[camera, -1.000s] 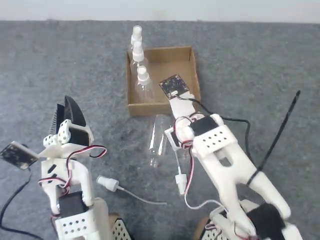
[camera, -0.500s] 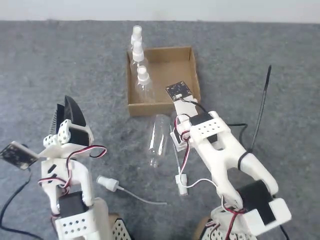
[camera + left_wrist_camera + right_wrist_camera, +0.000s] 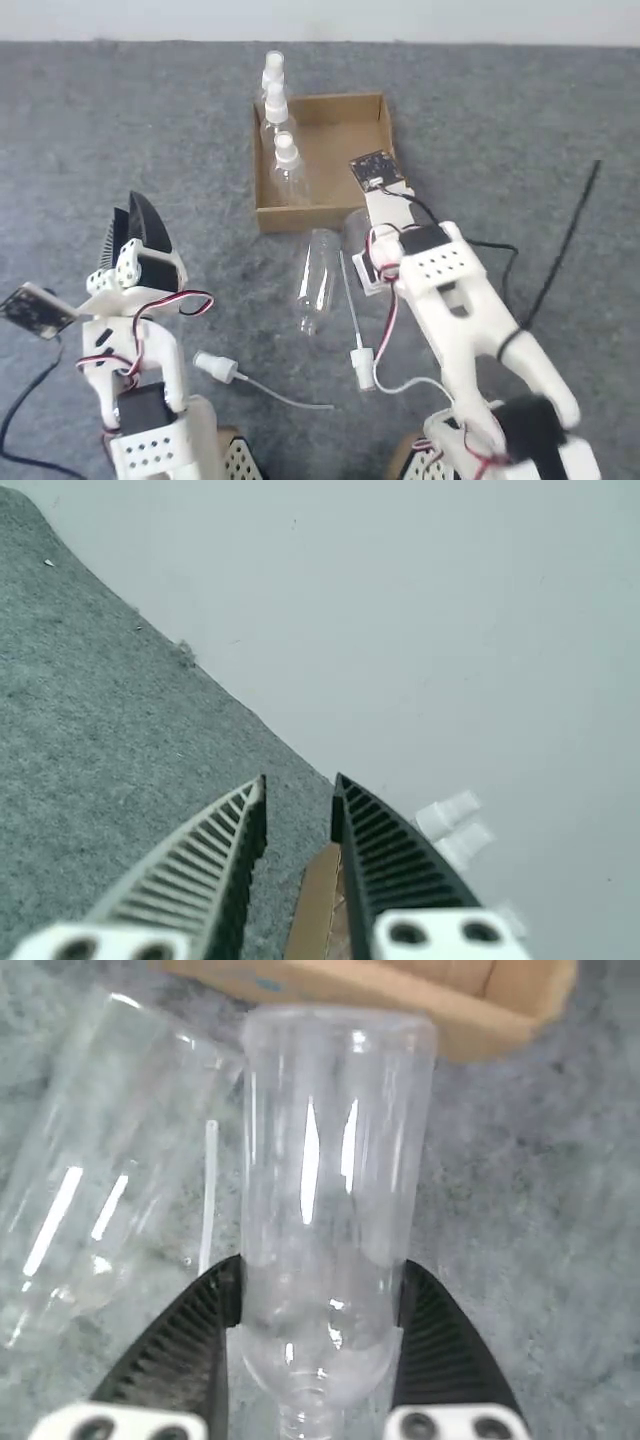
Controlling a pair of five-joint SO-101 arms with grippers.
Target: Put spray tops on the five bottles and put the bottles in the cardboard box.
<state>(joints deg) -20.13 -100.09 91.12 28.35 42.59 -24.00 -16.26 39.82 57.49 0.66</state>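
My right gripper (image 3: 320,1268) is shut on a clear capless bottle (image 3: 335,1160), held just in front of the cardboard box (image 3: 340,120); in the high view the held bottle (image 3: 355,232) shows beside my right gripper (image 3: 362,250). A second clear bottle (image 3: 318,280) lies on the carpet beside it. Three bottles with spray tops (image 3: 287,165) line the box's left side, the farthest at its back corner. Two loose spray tops lie on the carpet, one (image 3: 362,360) near the right arm, another (image 3: 215,365) near the left arm. My left gripper (image 3: 127,205) is raised and slightly open, holding nothing.
Grey carpet covers the table up to a pale wall at the back. A black cable (image 3: 560,260) trails to the right of the right arm. The box's right half (image 3: 350,140) holds nothing. The left wrist view looks past the fingers (image 3: 390,850) toward the wall.
The right gripper has closed on the bottle beside the lying bottle. The left arm has kept still.
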